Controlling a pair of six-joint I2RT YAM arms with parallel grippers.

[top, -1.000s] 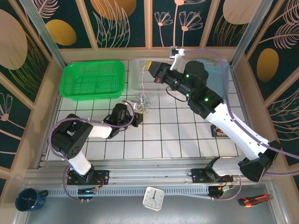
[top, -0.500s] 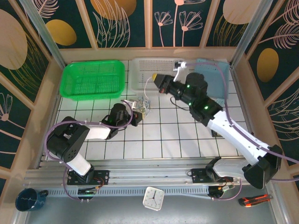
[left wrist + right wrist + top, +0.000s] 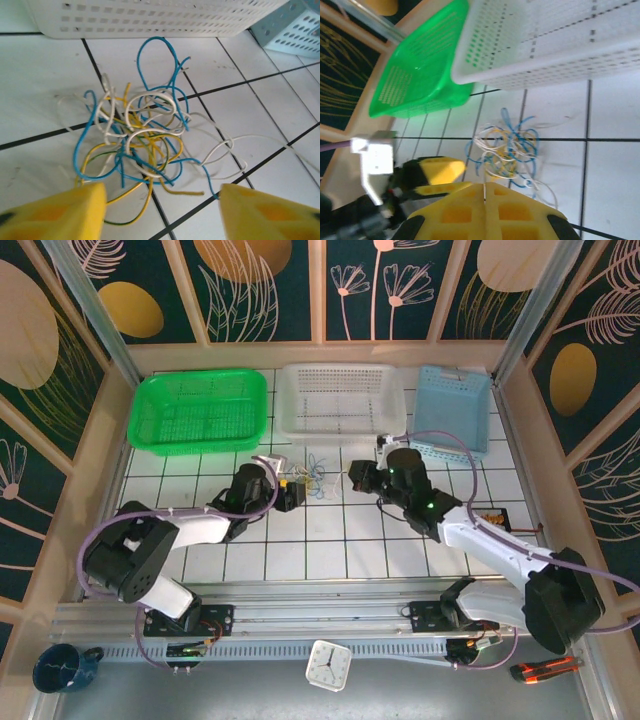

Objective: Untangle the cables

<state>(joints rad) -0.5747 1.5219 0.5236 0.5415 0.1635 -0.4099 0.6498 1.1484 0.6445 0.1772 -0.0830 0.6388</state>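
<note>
Blue, white and yellowish-tan in the cables (image 3: 140, 140). White tiles ruled by dark grout on the table (image 3: 340, 540). Bright green basket (image 3: 200, 410), white basket (image 3: 340, 400), pale blue basket (image 3: 452, 405), all perforated in dot grids. Yellow fingers (image 3: 70, 212) on the left gripper (image 3: 160, 197), yellow too on the right gripper (image 3: 485, 192). Dark walls (image 3: 270, 290) patterned with gold ovals and pale leaf outlines.

Blue, white and yellow cables (image 3: 507, 150) are seen tangled on white tiles (image 3: 612, 165) just below the white basket (image 3: 545, 45). A green basket (image 3: 415, 80) is set at that basket's left. Further below, the right gripper (image 3: 485, 187) is seen with its yellow fingers pressed together.
</note>
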